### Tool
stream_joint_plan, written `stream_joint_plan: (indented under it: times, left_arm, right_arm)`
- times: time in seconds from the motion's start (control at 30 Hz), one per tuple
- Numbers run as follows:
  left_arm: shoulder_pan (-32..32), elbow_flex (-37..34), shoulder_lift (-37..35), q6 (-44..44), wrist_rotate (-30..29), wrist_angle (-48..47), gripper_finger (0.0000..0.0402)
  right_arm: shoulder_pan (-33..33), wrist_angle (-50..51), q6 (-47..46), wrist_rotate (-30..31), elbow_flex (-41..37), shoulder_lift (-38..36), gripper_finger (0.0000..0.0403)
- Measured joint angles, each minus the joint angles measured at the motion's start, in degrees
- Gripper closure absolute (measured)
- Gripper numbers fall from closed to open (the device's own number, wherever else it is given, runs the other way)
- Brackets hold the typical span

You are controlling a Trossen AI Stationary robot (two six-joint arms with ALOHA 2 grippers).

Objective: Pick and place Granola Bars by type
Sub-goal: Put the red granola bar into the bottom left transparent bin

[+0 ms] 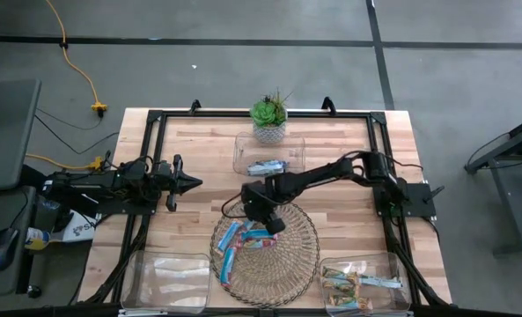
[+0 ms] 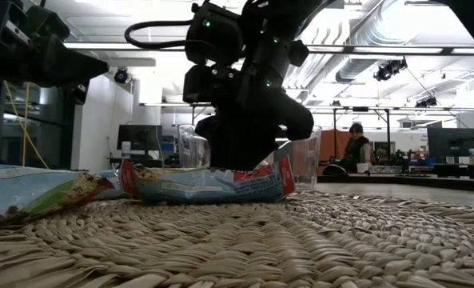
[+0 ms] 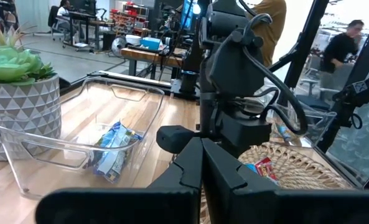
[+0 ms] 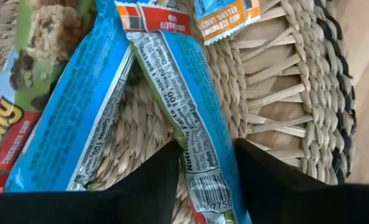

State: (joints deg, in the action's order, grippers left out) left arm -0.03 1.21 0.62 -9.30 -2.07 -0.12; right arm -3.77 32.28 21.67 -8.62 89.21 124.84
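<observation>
Several granola bars (image 1: pixel 234 242) lie on the left part of the round wicker tray (image 1: pixel 287 264). My right gripper (image 1: pixel 274 224) reaches down over them, open. In the right wrist view its fingers (image 4: pixel 153 180) stand on either side of one blue bar with a red end (image 4: pixel 184 93), across its width. A second blue bar (image 4: pixel 78 106) and a tan-green one (image 4: pixel 41 31) lie beside it. In the low view the gripper (image 2: pixel 244 160) is down at the bar (image 2: pixel 205 182). My left gripper (image 1: pixel 186 183) waits shut at the table's left, level above the wood. My right gripper comes from above, slanting down, with its two fingers astride the blue bar's lower half (image 4: pixel 200 165) and lying across the bar. The bar lies flat on the wicker tray. Whether the fingers touch its edges I cannot tell.
A clear bin (image 1: pixel 243 145) at the far middle holds a silvery-blue bar (image 1: pixel 268 166); a potted plant (image 1: pixel 268 114) stands behind it. Another clear bin (image 1: pixel 165 280) is at the near left, and one with several bars (image 1: pixel 366 282) at the near right. A black frame (image 1: pixel 155 119) rims the table.
</observation>
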Motion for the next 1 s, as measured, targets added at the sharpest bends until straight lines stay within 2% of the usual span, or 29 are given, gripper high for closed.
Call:
stream_joint_plan:
  times: [0.4, 0.7, 1.0]
  left_arm:
    - [0.0, 0.0, 0.0, 0.0, 0.0, 0.0, 0.0401]
    - [0.0, 0.0, 0.0, 0.0, 0.0, 0.0, 0.0401]
    - [0.0, 0.0, 0.0, 0.0, 0.0, 0.0, 0.0401]
  right_arm:
    - [0.0, 0.6, -7.7, -0.1, 0.0, 0.0, 0.0335]
    - [0.0, 4.8, -10.9, -0.3, 3.7, 0.3, 0.034]
    - [0.2, 14.0, -13.4, -1.3, 15.2, 0.4, 0.034]
